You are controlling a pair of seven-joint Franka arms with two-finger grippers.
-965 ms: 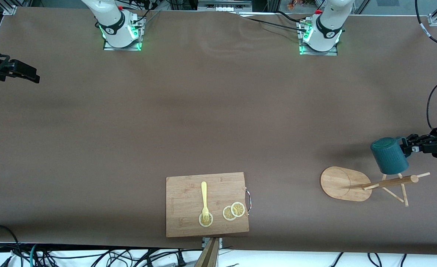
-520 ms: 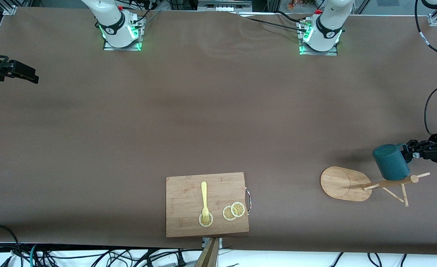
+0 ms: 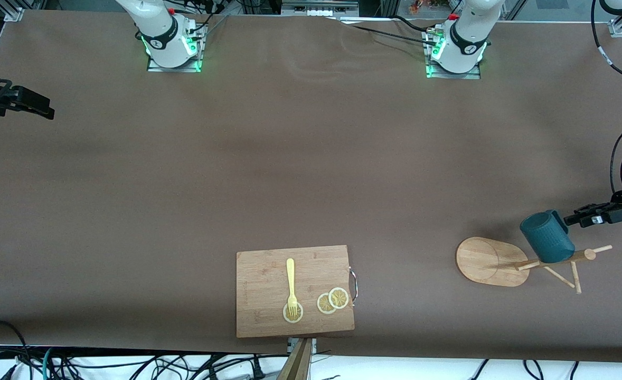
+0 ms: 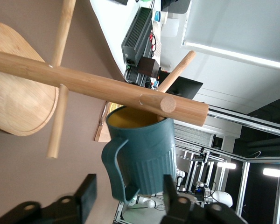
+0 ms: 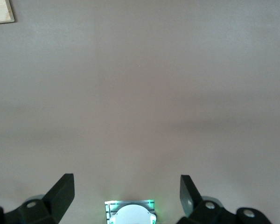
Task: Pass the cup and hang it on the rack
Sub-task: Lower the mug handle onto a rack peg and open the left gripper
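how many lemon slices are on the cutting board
3, all on the cutting board: one lemon slice under the fork tines, two overlapping slices beside its metal handle.

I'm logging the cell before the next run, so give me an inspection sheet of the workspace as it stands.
Surface: brown table, no spills seen.
Job's things: cup hangs on the rack, by the pole's top; rack stands toward the left arm's end of the table.
Clutter: cutting board at the edge nearest the front camera, carrying a fork and three lemon slices.
Grippers: left gripper open, fingers either side of the cup's handle without gripping; right gripper open, waiting above bare table at its own end.
Cables: bundles along the edge nearest the front camera; leads at both bases.
Surroundings: frames and equipment off the table.
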